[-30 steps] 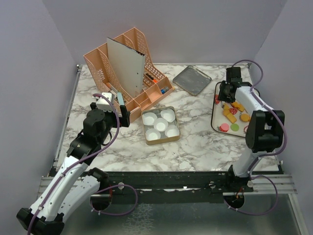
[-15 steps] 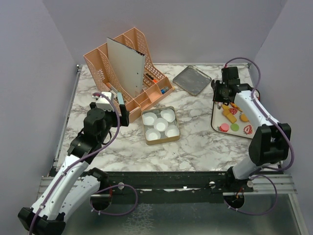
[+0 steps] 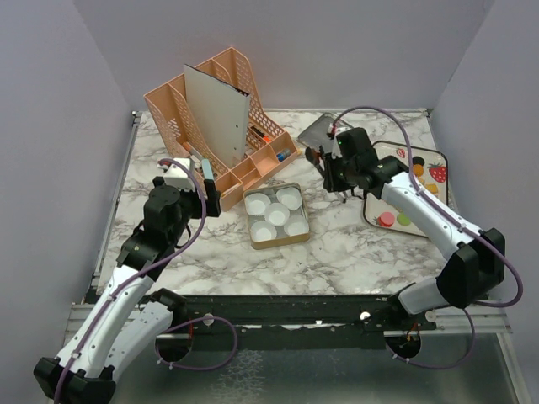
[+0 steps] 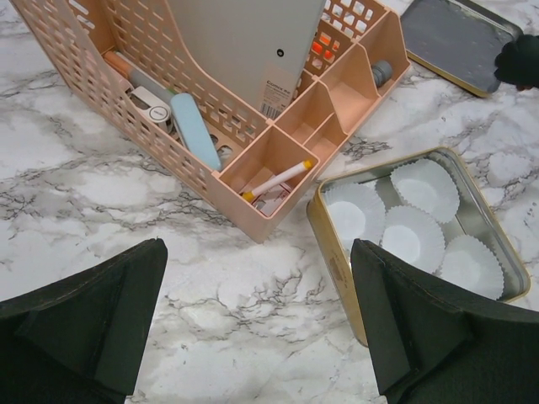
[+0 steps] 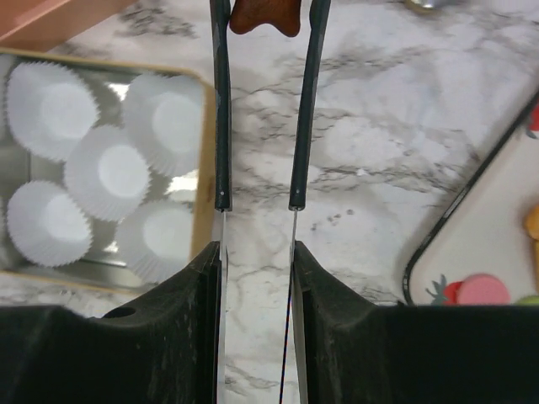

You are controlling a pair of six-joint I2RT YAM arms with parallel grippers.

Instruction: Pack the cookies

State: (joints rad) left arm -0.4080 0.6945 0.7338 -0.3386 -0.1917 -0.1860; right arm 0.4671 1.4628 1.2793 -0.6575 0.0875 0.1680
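Bare table (image 3: 337,244) runs between the tin (image 3: 249,220) and the tray (image 5: 497,210). The right gripper (image 3: 335,175), with tongs clamped between its fingers and a star cookie in their tips, occupies the rear of this strip. The tin is open from above; five paper cups (image 3: 277,214) cover most of its floor. The tall organizer (image 3: 181,105) stands just behind the tin, its front corner near the rim. A flat lid (image 3: 322,135) lies behind the strip. Bare marble lies ahead of the wide-spread left gripper (image 4: 257,278), bounded by organizer and tin.

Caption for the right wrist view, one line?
Right fingers pinch tongs holding a brown star cookie over the marble, between the cup-lined tin and the cookie tray.
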